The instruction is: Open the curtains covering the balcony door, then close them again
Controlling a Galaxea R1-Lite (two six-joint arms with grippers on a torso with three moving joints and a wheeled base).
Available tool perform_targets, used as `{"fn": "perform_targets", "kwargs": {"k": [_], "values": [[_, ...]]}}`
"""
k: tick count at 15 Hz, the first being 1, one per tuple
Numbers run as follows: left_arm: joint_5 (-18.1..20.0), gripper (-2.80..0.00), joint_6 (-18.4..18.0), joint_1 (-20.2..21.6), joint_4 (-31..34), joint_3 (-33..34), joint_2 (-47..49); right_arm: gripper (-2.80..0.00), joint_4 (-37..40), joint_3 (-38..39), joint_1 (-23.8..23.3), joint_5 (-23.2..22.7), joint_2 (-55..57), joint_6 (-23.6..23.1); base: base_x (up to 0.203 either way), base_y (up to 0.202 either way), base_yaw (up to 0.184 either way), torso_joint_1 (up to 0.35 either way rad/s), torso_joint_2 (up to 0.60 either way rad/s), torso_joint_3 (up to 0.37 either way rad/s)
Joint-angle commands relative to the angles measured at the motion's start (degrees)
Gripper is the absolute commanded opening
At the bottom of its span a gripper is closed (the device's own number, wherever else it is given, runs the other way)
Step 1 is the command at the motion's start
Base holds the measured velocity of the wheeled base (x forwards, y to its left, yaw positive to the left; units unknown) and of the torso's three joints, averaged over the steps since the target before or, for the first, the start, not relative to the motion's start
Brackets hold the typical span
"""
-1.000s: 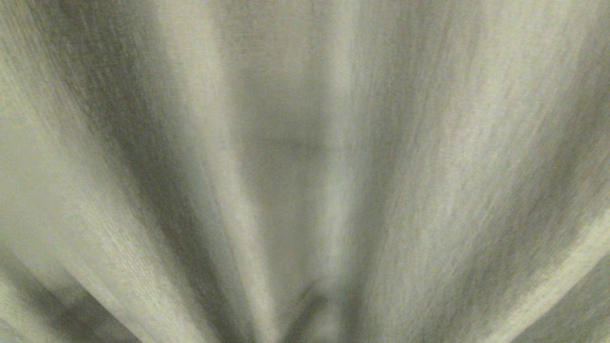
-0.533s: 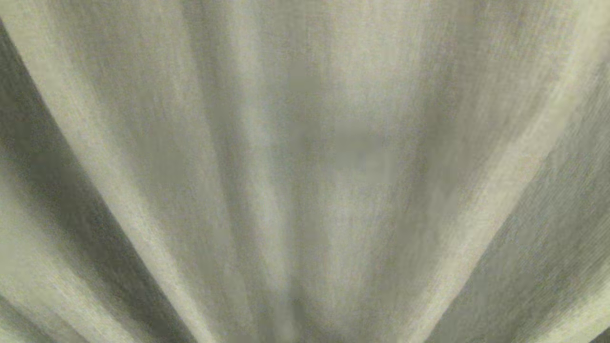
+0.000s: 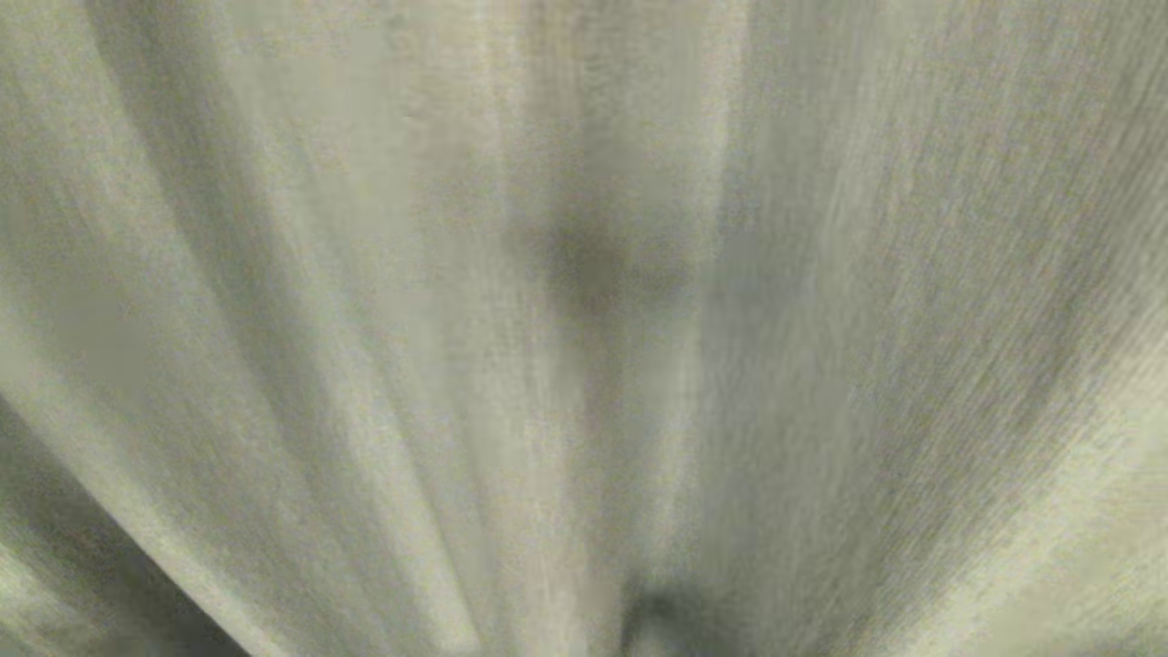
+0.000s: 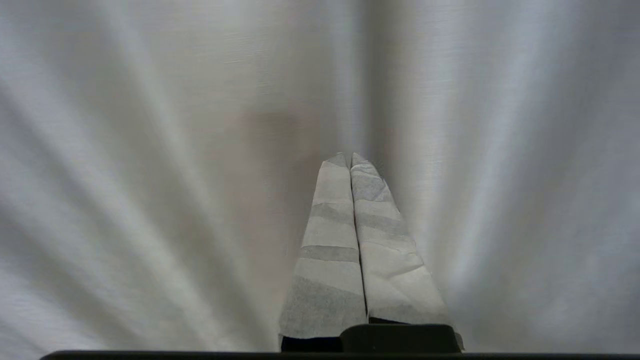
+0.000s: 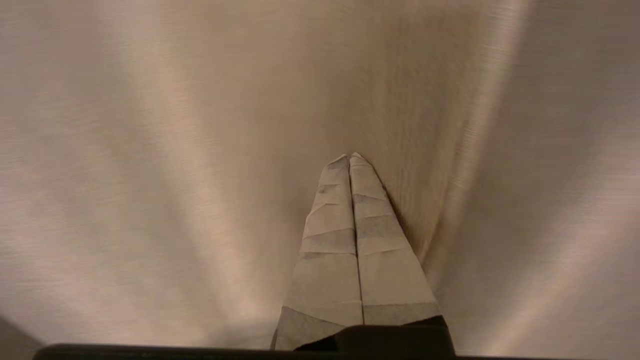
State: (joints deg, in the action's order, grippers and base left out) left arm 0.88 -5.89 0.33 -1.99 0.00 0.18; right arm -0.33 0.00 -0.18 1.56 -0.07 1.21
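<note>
**Both claws closed and pointed into the drawn curtains**

The curtains (image 3: 365,347) fill the head view edge to edge, with neither arm showing there. They hang as thick, opaque beige-grey woven fabric, its fine vertical weave visible where a fold catches light. Broad pleats fan outward from a point low in the view, alternating pale ridges and shadowed valleys. The balcony door is nowhere to be seen; judged from this, the cloth is drawn across it and the opening step is not yet done.

Left: the left claw (image 4: 348,156) has its two fingers (image 4: 330,240) pressed flat together along a single seam, holding nothing. The fingers are wrapped in pale, creased paper-like tape with greyer overlapping bands, tapering to a blunt wedge. Directly ahead of the tip lies pleated cloth, a dark valley running just beyond it; whether tip and fabric touch cannot be told.

Right: the right claw (image 5: 349,156) is likewise fully closed and empty, its taped fingers (image 5: 325,280) forming the same wedge. Cloth spreads ahead of and to both sides of it, with a lit ridge just beside the tip.

Held as narrow closed wedges, the claws seem suited to slipping between pleats or pushing folds aside rather than pinching them. Soft, heavy drapery is likely to yield and slide around such a tip.
</note>
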Motion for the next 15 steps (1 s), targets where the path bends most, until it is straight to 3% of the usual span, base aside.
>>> {"fn": "perform_targets", "kwargs": {"k": [1,15], "values": [[0.0,-2.8,0.0,0.02,-0.03,0.0,-0.09,-2.8,-0.02,0.0,0.01,0.02,0.07,0.02,0.0,-0.196,0.002,-0.002,0.0,0.002],[0.09,-2.8,-0.35,0.02,-0.03,0.0,-0.09,-2.8,-0.02,0.0,0.01,0.02,0.07,0.02,0.0,-0.19,0.003,0.002,0.0,0.003]]}}
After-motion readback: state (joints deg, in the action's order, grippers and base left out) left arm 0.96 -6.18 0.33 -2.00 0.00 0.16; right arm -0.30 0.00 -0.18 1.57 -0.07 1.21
